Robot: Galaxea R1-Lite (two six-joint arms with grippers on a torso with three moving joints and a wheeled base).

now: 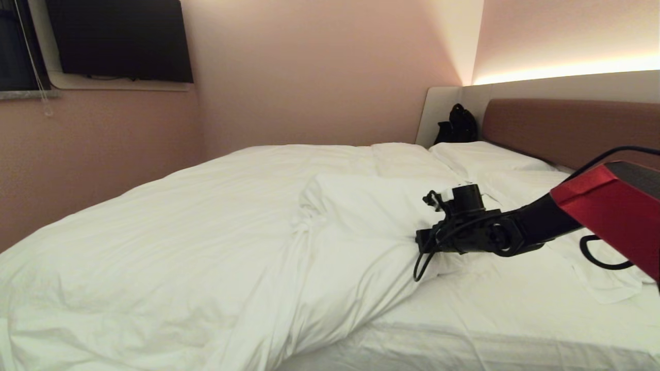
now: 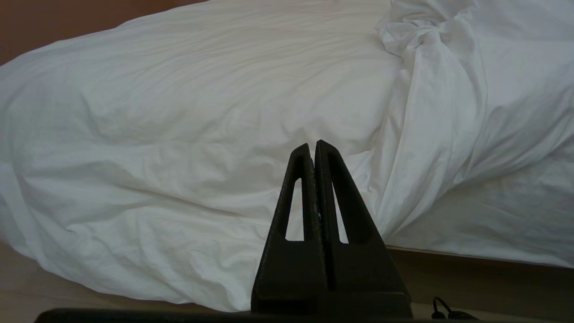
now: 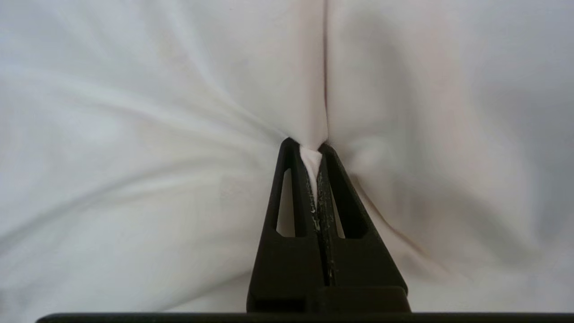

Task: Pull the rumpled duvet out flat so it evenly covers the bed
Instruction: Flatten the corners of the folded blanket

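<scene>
Right hand (image 3: 314, 148) pinching bunched duvet (image 1: 206, 232), left hand (image 2: 312, 146) closed, empty

Left gripper (image 2: 315, 146) pointing toward bed (image 2: 471, 262), fingers (image 2: 298, 188) pressing flat together, holding nothing, standing clear of fabric. Duvet (image 2: 188, 134) lying puffy and creased, filling most of view, bulging over near edge of bed and hanging low toward pale floor (image 2: 18, 287). Twisted bunched ridge of duvet running from upper part down toward mattress edge. Beside ridge, flatter white sheet (image 2: 502, 224) showing, dark base strip lying beneath it.
</scene>
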